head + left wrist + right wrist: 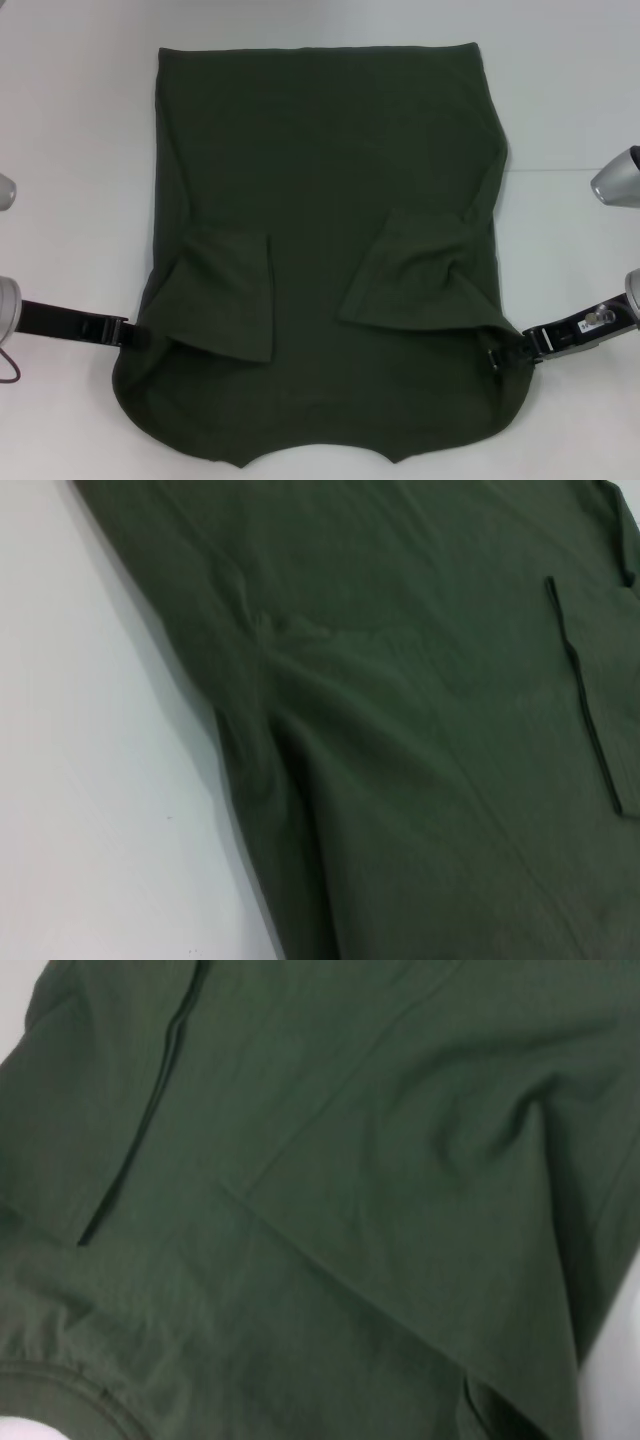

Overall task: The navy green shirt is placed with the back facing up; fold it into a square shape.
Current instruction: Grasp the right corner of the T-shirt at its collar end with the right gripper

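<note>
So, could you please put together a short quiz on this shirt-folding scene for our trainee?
1. True or false: both sleeves of the navy green shirt are folded inward onto its body.
2. Where is the curved neckline? A) at the edge nearest the robot B) at the far edge C) under the left sleeve
3. Fill in: the left pincer and the right pincer are each at a side ____ of the shirt.

Key: 1 true; 2 A; 3 edge.
</note>
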`<action>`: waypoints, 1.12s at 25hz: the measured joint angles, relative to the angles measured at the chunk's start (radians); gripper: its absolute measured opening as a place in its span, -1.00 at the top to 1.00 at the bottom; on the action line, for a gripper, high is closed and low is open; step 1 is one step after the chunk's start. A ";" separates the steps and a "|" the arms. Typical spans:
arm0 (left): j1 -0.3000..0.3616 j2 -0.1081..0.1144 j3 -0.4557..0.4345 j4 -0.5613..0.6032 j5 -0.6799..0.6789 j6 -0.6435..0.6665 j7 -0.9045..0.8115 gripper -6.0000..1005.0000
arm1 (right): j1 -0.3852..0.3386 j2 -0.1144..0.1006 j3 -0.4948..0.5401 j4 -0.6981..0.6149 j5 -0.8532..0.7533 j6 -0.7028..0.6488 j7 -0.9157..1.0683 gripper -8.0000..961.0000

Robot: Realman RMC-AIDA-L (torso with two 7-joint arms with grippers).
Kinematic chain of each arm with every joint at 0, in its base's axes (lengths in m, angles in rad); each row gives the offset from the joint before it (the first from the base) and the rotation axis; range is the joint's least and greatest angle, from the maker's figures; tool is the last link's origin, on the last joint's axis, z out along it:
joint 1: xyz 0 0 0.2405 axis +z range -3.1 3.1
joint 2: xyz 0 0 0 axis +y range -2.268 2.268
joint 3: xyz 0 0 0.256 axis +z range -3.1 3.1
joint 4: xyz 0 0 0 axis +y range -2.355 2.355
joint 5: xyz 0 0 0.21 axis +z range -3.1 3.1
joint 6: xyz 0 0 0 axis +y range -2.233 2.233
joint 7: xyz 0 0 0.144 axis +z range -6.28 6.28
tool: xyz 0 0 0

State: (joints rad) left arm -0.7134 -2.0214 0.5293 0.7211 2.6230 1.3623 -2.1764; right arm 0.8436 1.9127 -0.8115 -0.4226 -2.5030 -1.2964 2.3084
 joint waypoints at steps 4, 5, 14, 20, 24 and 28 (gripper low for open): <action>0.000 0.001 0.000 0.000 0.000 0.000 0.002 0.94 | 0.003 0.002 0.000 0.001 -0.002 -0.003 0.005 -0.93; 0.000 0.001 0.000 0.000 0.000 0.000 0.002 0.94 | 0.003 0.002 0.000 0.001 -0.002 -0.003 0.006 -0.93; -0.003 0.003 0.000 0.000 0.000 0.000 0.004 0.95 | -0.001 0.002 0.000 0.001 -0.003 0.003 0.011 -0.65; -0.004 0.003 0.000 0.000 0.000 0.000 0.004 0.94 | -0.002 0.002 0.002 0.000 -0.004 0.006 0.010 -0.17; -0.005 0.003 0.000 0.000 0.000 0.000 0.004 0.94 | -0.005 0.017 -0.001 -0.019 -0.005 0.028 0.003 0.06; -0.005 0.003 -0.001 0.000 0.000 0.000 0.004 0.94 | -0.006 0.020 0.004 -0.025 -0.008 0.034 0.001 0.25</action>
State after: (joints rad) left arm -0.7179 -2.0186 0.5280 0.7209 2.6231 1.3621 -2.1721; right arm 0.8374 1.9330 -0.8077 -0.4478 -2.5106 -1.2626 2.3096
